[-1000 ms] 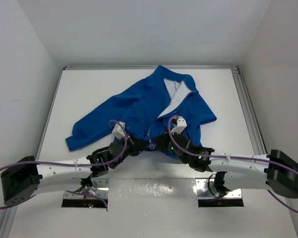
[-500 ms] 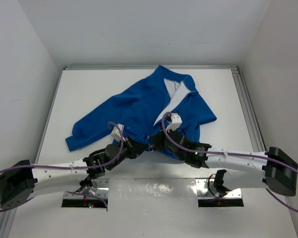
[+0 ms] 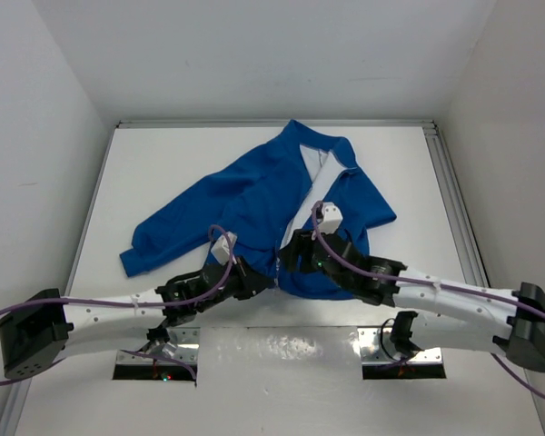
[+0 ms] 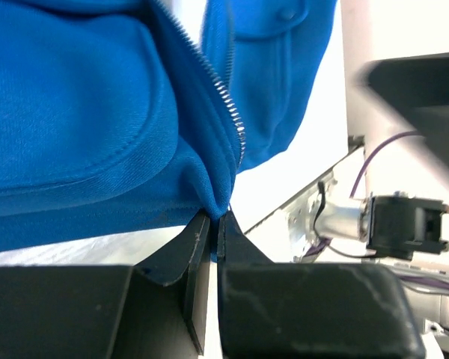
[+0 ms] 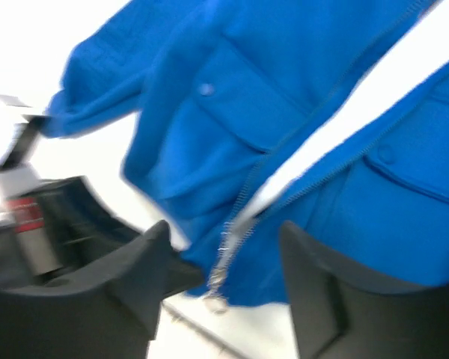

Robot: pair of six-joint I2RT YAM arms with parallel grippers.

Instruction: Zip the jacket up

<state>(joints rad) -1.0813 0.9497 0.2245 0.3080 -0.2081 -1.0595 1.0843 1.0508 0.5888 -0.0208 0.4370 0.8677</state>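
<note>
The bright blue jacket [image 3: 254,195] lies spread on the white table, its collar at the far side and its front partly apart, showing white lining. My left gripper [image 3: 267,283] is at the near hem. In the left wrist view its jaws [image 4: 215,218] are shut on a pinch of the jacket's hem [image 4: 209,187], just below the silver zipper teeth [image 4: 226,101]. My right gripper [image 3: 287,257] hovers over the lower front. Its jaws [image 5: 224,243] stand open on either side of the zipper's bottom end [image 5: 239,206], and the small pull ring [image 5: 218,298] hangs free; this view is blurred.
The table [image 3: 163,173] is boxed in by white walls at left, right and back. A metal rail [image 3: 454,200] runs along its right side. Two mounting plates [image 3: 154,359] [image 3: 404,356] sit at the near edge by the arm bases.
My right gripper has gone from shut to open at the zipper's lower end, and its arm has shifted a little to the right. The left gripper keeps its grip on the hem.
</note>
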